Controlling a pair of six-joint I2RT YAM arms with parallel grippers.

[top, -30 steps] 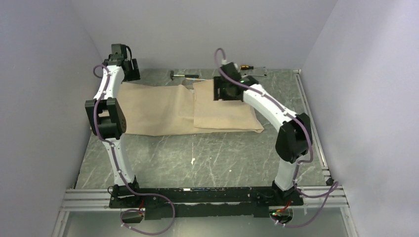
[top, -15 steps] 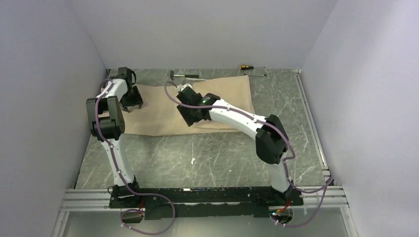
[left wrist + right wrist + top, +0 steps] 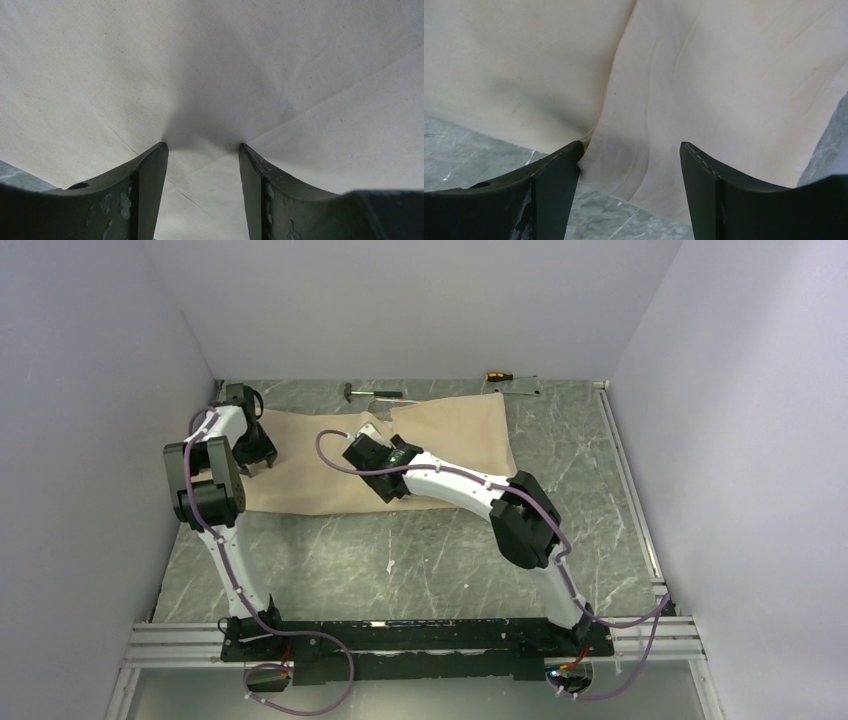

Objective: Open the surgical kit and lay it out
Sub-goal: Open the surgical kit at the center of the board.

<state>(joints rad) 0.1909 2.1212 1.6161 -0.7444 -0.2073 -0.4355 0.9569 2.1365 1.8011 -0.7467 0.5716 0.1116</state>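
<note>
Left tool (image 3: 202,144) and right tool (image 3: 631,143), jaws apart, sit low over creased beige wrap cloth (image 3: 450,430).

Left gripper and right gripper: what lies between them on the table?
Only the beige wrap cloth lies between the left gripper and the right gripper, with nothing resting on it. The top external view shows this.

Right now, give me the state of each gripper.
Left gripper: open, tips against the wrap cloth, nothing clamped.
Right gripper: open over the cloth's near edge, holding nothing.
</note>
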